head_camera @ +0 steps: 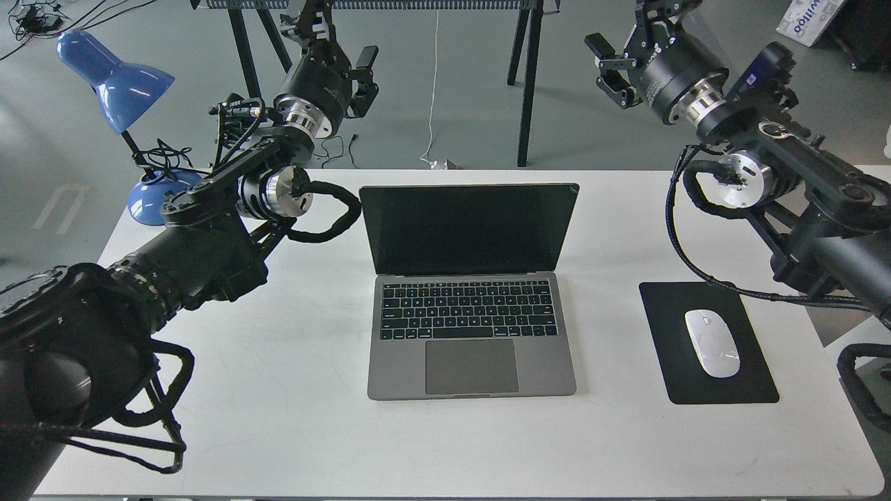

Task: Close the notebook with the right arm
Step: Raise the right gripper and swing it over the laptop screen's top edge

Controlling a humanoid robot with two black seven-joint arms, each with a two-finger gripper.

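Note:
The notebook (470, 327) is a space-grey laptop at the middle of the white table (278, 390). It stands open, with its dark screen (468, 229) upright and facing me. My right arm comes in from the right with a blue-screened module (755, 69) by the wrist. Its gripper (630, 38) is raised beyond the table's far edge, up and to the right of the screen, apart from the notebook. Its fingers are spread and empty. My left gripper (337, 45) is raised at the far left of the notebook, also open and empty.
A black mouse pad (717, 390) with a white mouse (711, 342) lies right of the notebook. A blue desk lamp (115, 80) stands at the far left corner. Black table legs (527, 83) and a white cable (433, 90) are behind the table.

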